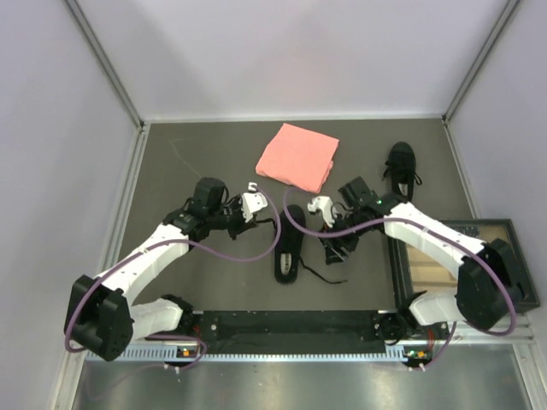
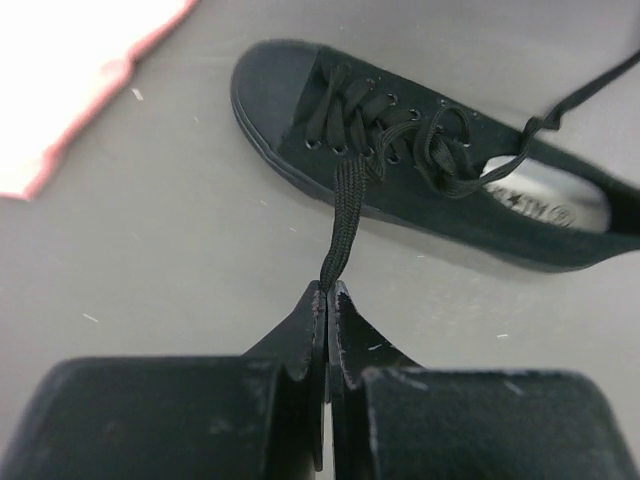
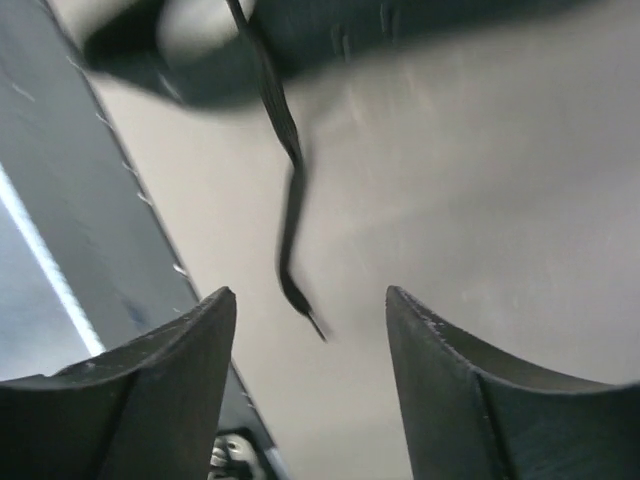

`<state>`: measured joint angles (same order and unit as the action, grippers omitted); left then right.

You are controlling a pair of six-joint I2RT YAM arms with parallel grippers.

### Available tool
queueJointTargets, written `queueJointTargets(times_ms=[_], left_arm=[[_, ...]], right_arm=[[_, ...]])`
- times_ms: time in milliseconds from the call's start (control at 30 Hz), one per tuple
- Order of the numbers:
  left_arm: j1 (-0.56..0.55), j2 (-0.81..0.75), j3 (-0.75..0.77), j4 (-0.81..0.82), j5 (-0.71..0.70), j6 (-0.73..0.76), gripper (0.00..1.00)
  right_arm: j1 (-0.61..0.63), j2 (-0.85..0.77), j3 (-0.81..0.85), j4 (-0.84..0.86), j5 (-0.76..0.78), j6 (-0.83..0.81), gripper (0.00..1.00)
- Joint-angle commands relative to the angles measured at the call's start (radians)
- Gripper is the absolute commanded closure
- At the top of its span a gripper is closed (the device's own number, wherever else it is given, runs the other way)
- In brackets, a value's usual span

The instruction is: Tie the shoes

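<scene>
Over on the left, the left gripper (image 2: pixel 328 290) is pinched tight on the end of a flat black lace (image 2: pixel 345 210), its fingers pressed together with only the lace between them. That lace runs straight from the tips up to the eyelets of the middle shoe (image 2: pixel 420 170). The shoe lies on the dark table (image 1: pixel 188 171) between the two arms, pale insole showing, with the rest of its lacing bunched in a loose tangle over the tongue. Behind it sits the pink cloth (image 1: pixel 297 156), folded and apart from the shoe. On to the right: the right gripper (image 3: pixel 308 292) stands well open with nothing in its grasp. A second lace end (image 3: pixel 290 220) shows in the gap between its fingers, clear of both. Farther right and back, the other shoe (image 1: pixel 400 168) lies by itself, just right of the cloth.
</scene>
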<state>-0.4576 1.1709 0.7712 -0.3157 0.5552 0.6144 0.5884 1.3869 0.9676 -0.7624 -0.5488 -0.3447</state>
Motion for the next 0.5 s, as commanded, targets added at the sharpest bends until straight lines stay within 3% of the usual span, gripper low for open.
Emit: queueJointTargets(times_ms=[0, 267, 467], left_arm=[[0.016, -0.019, -0.029, 0.059, 0.014, -0.226, 1.00], [0.030, -0.014, -0.055, 0.095, -0.012, -0.406, 1.00], [0.040, -0.013, -0.052, 0.101, -0.006, -0.461, 1.00]], right_arm=[[0.021, -0.101, -0.105, 0.060, 0.122, -0.120, 0.41], [0.213, -0.114, -0.211, 0.100, 0.200, -0.152, 0.45], [0.264, -0.003, -0.219, 0.170, 0.306, -0.122, 0.47]])
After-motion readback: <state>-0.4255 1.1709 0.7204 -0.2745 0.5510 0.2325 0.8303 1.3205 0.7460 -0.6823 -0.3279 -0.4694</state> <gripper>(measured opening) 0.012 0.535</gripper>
